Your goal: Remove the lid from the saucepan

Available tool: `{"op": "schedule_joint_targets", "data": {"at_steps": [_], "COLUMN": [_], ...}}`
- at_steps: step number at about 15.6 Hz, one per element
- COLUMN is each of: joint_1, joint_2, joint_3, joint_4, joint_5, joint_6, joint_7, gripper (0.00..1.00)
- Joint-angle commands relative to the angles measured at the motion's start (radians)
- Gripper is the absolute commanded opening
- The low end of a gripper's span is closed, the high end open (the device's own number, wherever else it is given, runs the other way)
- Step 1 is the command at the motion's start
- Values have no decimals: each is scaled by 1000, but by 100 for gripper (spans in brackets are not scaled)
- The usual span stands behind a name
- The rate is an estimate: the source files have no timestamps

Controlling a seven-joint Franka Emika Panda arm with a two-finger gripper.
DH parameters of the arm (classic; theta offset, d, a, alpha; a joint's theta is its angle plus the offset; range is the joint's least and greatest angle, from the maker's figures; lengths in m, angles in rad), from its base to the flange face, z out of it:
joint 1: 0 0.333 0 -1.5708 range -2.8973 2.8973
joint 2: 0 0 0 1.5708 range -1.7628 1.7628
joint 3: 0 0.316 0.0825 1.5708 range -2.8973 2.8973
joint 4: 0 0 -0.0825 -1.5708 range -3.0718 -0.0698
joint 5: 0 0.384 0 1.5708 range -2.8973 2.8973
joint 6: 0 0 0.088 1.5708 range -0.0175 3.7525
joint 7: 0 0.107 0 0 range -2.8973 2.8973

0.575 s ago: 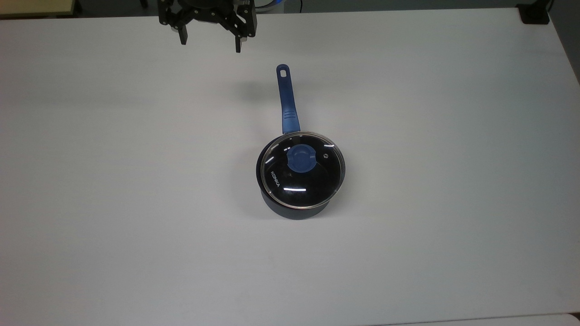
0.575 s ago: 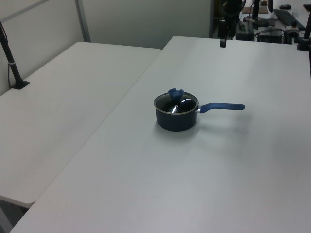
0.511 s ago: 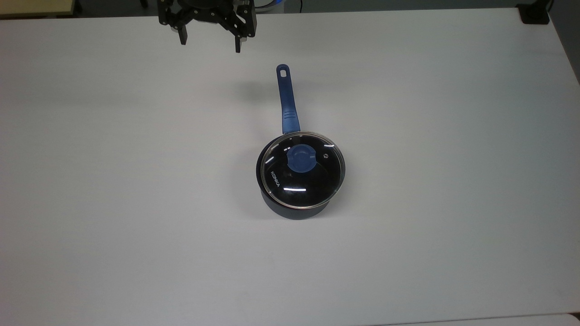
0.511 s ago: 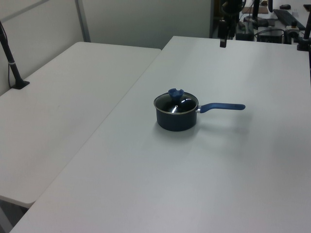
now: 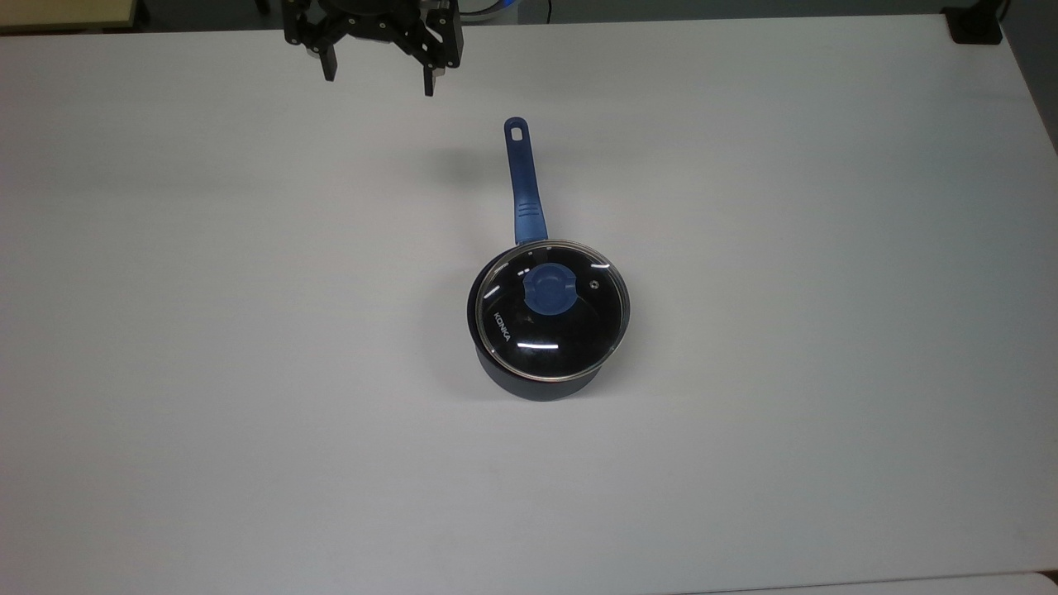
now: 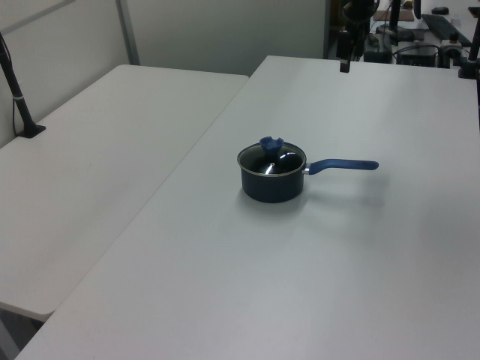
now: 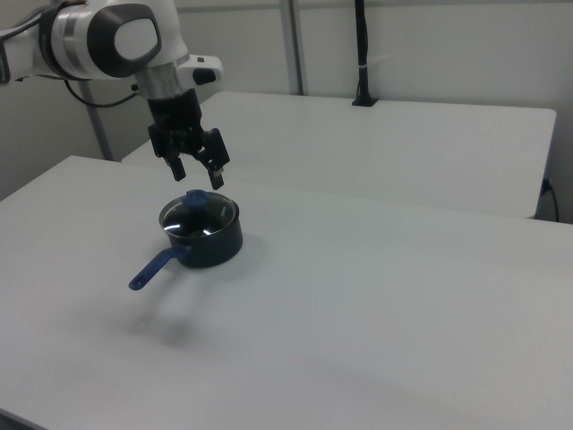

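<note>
Top view, lid: round clear glass lid [image 5: 552,311] with blue knob sits on the small dark saucepan [image 5: 529,384].
Gripper: black two-finger gripper [image 5: 378,80] spread wide, empty, well apart from the saucepan's blue handle [image 5: 523,183].

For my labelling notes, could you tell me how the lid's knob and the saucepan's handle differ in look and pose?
The knob is short and round, standing on the centre of the lid; the handle is long and slim, sticking out sideways from the saucepan. The handle has a hole at its end; the knob shows none. Both are blue.
</note>
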Motion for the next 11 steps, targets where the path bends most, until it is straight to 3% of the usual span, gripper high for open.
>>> {"op": "schedule_joint_targets", "data": {"at_steps": [1, 5, 11], "joint_1": [0, 11, 97], "joint_2": [-7, 39, 125], "joint_3": [2, 16, 17], "joint_4": [4, 56, 114], "joint_5": [-7, 12, 47], "joint_6": [3, 9, 132], "joint_7": [-18, -17, -9], "gripper": [100, 100, 100]}}
